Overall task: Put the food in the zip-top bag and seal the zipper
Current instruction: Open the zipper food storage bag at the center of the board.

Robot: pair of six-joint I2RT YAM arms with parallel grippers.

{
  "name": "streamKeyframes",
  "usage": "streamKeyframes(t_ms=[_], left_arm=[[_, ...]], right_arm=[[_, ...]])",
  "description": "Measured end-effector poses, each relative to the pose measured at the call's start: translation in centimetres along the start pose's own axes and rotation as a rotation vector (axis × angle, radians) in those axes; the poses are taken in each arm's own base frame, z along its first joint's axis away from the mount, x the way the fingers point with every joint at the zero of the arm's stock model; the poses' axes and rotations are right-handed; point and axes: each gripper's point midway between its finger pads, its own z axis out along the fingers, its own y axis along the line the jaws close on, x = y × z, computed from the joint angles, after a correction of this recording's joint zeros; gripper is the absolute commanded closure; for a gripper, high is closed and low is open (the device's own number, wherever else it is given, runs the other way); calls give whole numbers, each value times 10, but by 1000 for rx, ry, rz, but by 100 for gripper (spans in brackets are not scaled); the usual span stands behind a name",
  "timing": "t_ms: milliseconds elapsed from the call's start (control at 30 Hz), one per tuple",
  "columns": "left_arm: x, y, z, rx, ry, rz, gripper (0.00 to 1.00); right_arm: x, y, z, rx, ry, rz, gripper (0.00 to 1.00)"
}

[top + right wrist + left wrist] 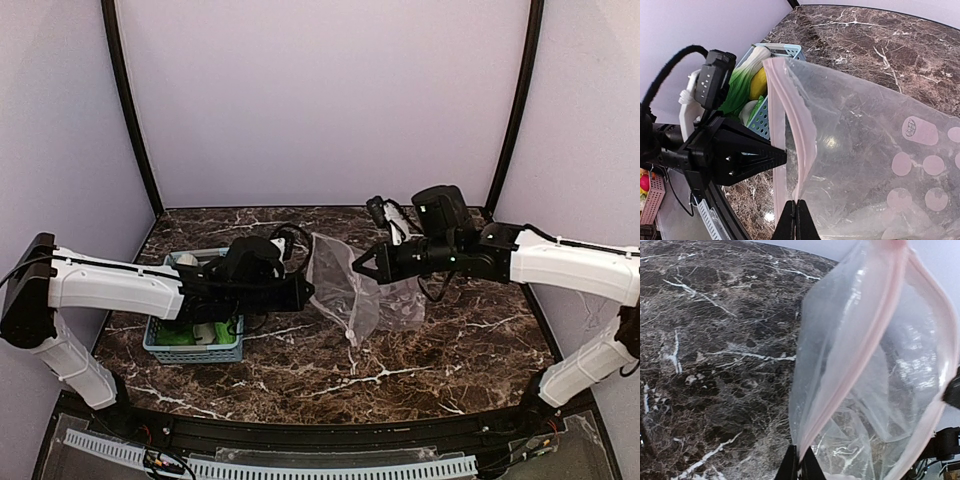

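Bag, one, pinched by two sets of jaws; one basket nearby.

The zip-top bag hangs mid-frame in the top view, pinched on one side by the closed left tool and on the other by the closed right tool, so the centre of the worktop is barred. Between the two zipper strips the mouth gapes, seemingly enough for a small piece, though the view is too skewed to be sure. At left of the frame the left arm lies over the basket, leaving only its lower edge and some food reachable from above. The lower centre, lower right and upper left are bare.
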Motion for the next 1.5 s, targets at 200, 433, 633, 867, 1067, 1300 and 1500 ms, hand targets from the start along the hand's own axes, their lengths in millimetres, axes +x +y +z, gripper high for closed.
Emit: streamKeyframes(t_ms=[200,433,633,867,1067,1300,1500], left_arm=[[8,26,-1,-122,15,19,97],[14,41,-2,-190,32,32,96],[22,42,7,-191,60,44,73],[24,29,8,-127,82,49,30],[14,10,-12,-45,91,44,17],[4,2,-52,-13,108,52,7],[1,26,-75,-85,144,58,5]], right_arm=[[-5,3,-16,14,-14,-2,100],[-5,13,-35,-1,-22,-5,100],[-7,16,-39,-8,-31,3,100],[-7,16,-39,-7,-30,13,100],[-8,13,-39,6,-36,16,100],[-6,8,-35,26,-31,23,100],[-4,5,-30,36,-20,25,100]])
